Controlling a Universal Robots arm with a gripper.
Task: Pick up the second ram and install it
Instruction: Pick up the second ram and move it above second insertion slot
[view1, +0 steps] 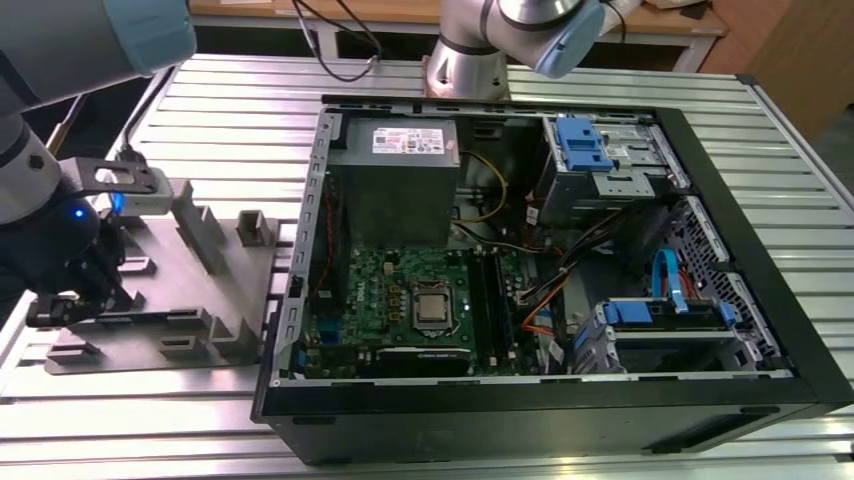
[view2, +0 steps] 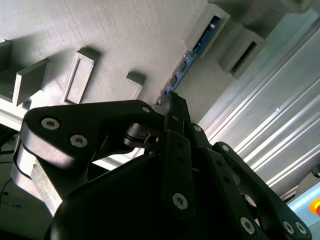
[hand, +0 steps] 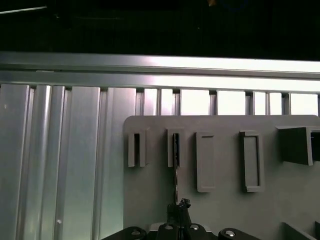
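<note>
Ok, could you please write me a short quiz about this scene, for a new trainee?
1. True or false: the second ram is already installed in the green motherboard.
2. Choose one. The gripper is: A) inside the computer case; B) over the grey fixture plate, at the ram; C) above the power-supply box.
3. Fill in: in the second wrist view, the far end of the ram sits in a ___ of the fixture plate.

Key: 1 false; 2 B; 3 slot.
</note>
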